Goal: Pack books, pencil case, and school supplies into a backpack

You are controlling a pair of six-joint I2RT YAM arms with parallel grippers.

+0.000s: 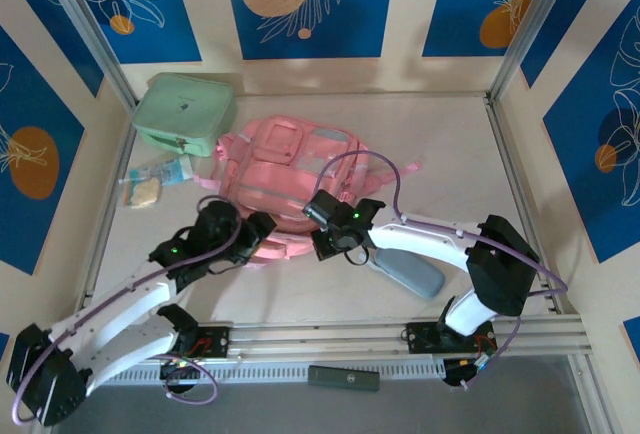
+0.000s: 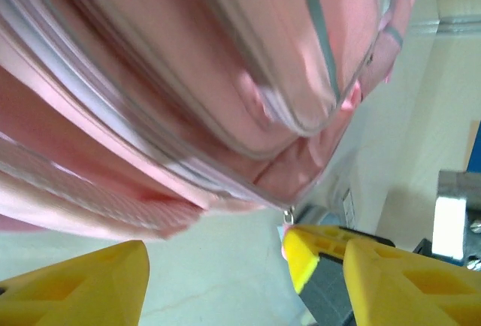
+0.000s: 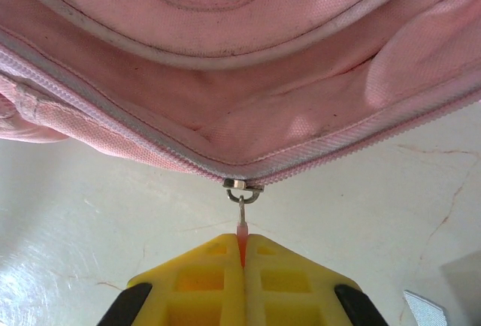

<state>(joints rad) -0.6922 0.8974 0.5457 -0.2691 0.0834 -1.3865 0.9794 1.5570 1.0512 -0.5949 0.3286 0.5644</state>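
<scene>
Backpack [image 3: 248, 108], above right jaws: pink woven canvas, matt, coarse visible weave, dark grubby specks; zip tape finely ribbed.
Zip slider [image 3: 243, 188], just above jaw tips: bright metal, glossy.
Pull tab [image 3: 242, 230], between jaws: pink, possibly rubber or soft plastic, too small to be sure.
Right gripper [image 3: 243, 247]: yellow moulded plastic, matt, recessed pockets.
Left gripper [image 2: 218, 262]: same yellow plastic, dark grey backing.
Front panel [image 2: 301, 48], above left jaws: pink fabric with grey piping, blurred.
Counter [image 3: 90, 221], beneath jaws: cream, smooth, faint sheen, hairline cracks.
</scene>
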